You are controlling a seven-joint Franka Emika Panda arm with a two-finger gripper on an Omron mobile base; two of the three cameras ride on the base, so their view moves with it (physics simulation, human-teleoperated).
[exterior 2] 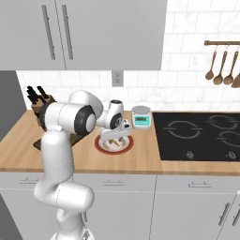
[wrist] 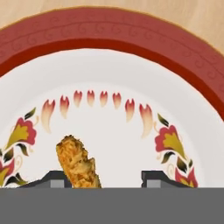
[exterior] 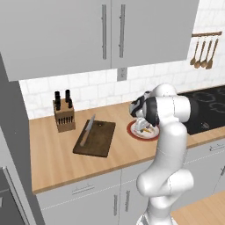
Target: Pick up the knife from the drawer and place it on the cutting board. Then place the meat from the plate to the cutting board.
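The knife [exterior: 88, 130] lies on the dark cutting board [exterior: 100, 141], blade pointing toward the wall. To the right of the board sits the red-rimmed plate [exterior: 132, 132] [exterior 2: 99, 143] [wrist: 109, 39]. My gripper [exterior: 143, 125] [exterior 2: 115, 136] [wrist: 105, 180] is lowered onto the plate, pointing down. The meat [wrist: 78, 162], a browned crumbed strip, lies between my fingertips [wrist: 56, 178], close against the left one, with a gap to the right one. The jaws stand apart.
A wooden knife block [exterior: 64, 115] [exterior 2: 39, 101] stands at the wall left of the board. A small scale [exterior 2: 141, 117] sits behind the plate, with the black cooktop [exterior 2: 201, 136] to its right. The drawer fronts [exterior: 82, 190] under the counter are shut.
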